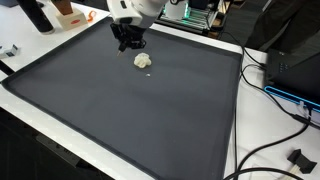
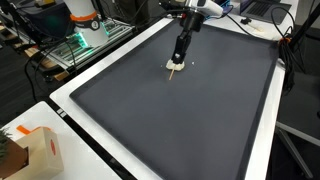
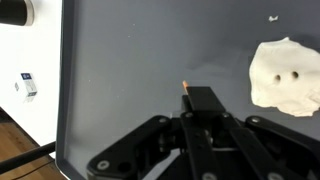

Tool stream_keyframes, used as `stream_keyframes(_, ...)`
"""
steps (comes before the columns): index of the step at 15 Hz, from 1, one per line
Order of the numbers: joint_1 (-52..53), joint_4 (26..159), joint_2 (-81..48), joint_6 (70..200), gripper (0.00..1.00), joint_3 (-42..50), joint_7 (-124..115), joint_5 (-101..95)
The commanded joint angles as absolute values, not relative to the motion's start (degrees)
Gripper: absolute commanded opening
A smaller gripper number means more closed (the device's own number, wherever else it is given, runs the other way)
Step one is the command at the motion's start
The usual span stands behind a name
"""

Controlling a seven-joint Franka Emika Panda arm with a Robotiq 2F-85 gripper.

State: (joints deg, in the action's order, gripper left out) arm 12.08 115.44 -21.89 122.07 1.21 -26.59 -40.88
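A white table (image 1: 252, 110) carries a large black mat (image 1: 130, 110) that covers nearly the whole of its top, with only a pale border showing around it. In an exterior view a cardboard box (image 2: 38, 150) stands on the table's near corner, well apart from the work. Black cables (image 1: 270, 150) trail over the table edge beside the mat.

The Robotiq gripper (image 1: 128, 46) hangs over the far part of the mat, pointing down. In the wrist view its fingers (image 3: 205, 100) stand nearly closed with a small gap between them. A thin orange-tipped sliver (image 3: 185, 87) pokes out just past their ends, pinched there. What the sliver is made of cannot be told.

A white lump (image 3: 285, 72) lies flat on the mat. It is irregular and doughy-looking, with two small dark holes in its top. It sits just beside the gripper (image 3: 200, 97), off to one side of the fingertips and not touching them. In both exterior views the lump (image 2: 175, 67) shows close under the gripper (image 2: 177, 62).

A tiny white crumb (image 3: 274, 18) lies on the mat near the lump, apart from it.
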Motion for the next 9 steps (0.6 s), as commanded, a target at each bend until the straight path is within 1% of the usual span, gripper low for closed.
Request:
stream_keyframes(1,9.3,118.7,-18.1,125.4,0.03,-0.3,-20.3,-37.8)
stream_keyframes(9,5.7,119.0,-14.0,126.0,0.03,-1.6,-2.5,-23.8)
